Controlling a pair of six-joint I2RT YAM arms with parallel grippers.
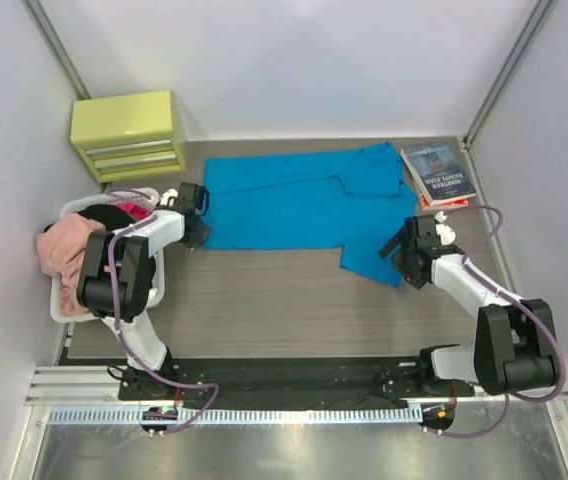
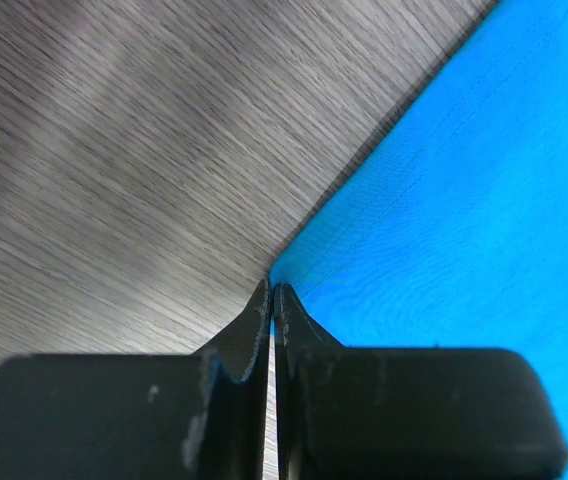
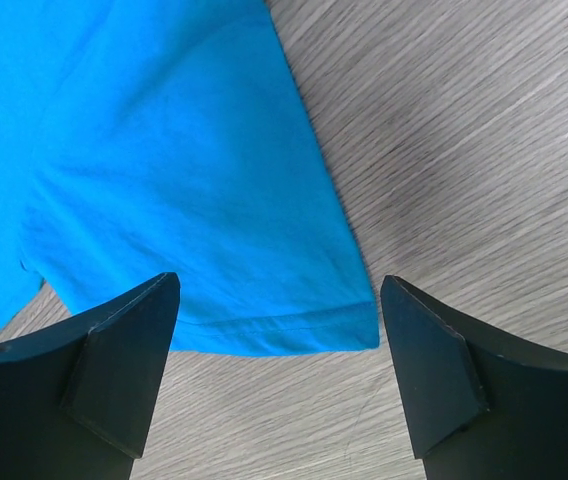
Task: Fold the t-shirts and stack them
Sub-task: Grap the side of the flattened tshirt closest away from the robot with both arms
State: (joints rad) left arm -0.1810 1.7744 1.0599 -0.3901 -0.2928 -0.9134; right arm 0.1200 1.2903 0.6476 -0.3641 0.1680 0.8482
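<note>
Across the middle of the wood-grain table (image 1: 294,310), seen from above, the turquoise t-shirt (image 1: 294,200) lies with its far side folded over. The left gripper (image 1: 200,232) is at its near-left corner and the right gripper (image 1: 402,258) is over the near-right sleeve, likely stationed to lift for a fold. A pink shirt (image 1: 69,250) spills from a white basket (image 1: 61,310), partly hidden by the arm. Left wrist view: fingers pressed together at the hem corner; whether cloth is caught is unclear. Right wrist view: fingers spread, straddling the sleeve hem.
</note>
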